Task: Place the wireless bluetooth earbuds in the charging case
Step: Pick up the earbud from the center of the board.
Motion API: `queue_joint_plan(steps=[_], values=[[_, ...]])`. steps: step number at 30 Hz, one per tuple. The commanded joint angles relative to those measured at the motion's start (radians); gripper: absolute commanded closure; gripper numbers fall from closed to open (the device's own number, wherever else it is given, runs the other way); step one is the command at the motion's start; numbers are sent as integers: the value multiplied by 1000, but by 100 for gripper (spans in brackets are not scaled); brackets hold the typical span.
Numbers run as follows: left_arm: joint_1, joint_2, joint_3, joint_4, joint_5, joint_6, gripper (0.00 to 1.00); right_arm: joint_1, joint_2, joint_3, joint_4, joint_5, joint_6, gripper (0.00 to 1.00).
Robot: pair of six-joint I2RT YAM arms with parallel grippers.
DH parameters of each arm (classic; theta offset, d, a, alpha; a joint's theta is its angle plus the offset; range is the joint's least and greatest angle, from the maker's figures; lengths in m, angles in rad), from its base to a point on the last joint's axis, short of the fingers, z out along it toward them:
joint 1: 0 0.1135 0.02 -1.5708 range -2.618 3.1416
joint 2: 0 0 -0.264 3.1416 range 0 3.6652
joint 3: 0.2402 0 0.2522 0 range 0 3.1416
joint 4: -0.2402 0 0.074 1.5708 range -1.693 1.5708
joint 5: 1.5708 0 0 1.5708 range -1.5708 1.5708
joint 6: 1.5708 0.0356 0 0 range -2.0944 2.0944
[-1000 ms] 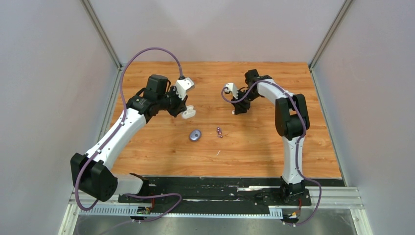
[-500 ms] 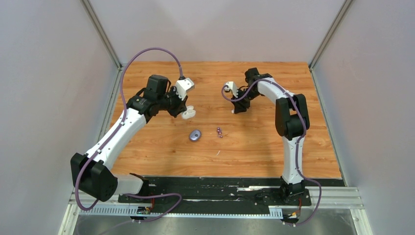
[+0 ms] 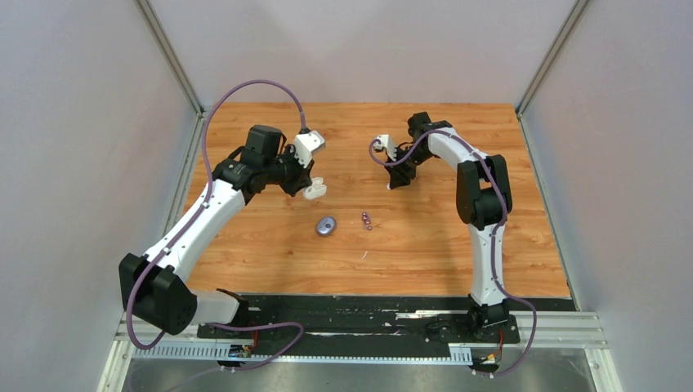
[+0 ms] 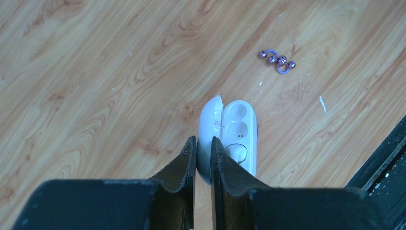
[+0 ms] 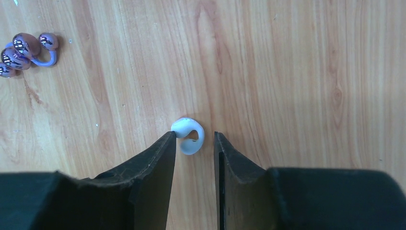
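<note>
Little has moved since the earlier frame: only the right arm's elbow has been drawn slightly inward, while the left arm is seen as it was.

Nearest the bases, a purple case (image 3: 327,225), apparently shut, lies on the table (image 3: 425,245). The purple earbuds (image 3: 366,219) are clustered near it on the right.

Further out, the white case (image 4: 238,129) is held by the left gripper (image 4: 203,141). Its jaws are clamped on the raised lid, so the tray and its wells are left exposed. Whether a well is already filled cannot be told.

Farthest out, the right gripper (image 5: 194,136) is lowered over a white earbud (image 5: 189,136) lying on the wood. Its jaws stand apart with the bud between them: one finger is at the bud's curled end, and the other is not yet in contact.

The step in hand is judged to be the pick-up of this bud. It is best done if the jaws are first centred, so the bud is not pushed sideways as they close. A slow, light closure is advised, since so small and glossy a piece may be squirted out. The grip should be taken across the rounded body, with the end meant for the well left free. The case should be kept motionless until the bud is brought across.
</note>
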Motion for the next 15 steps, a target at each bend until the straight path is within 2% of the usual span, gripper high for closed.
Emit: queue_joint_plan(steps=[1,15], values=[[5,2,41,7,11,13,100,-5,13,13,-20,-18,-33,66],[6,1,34,20,15,6,100,-12,0,-47,-26,-23,-28,64]])
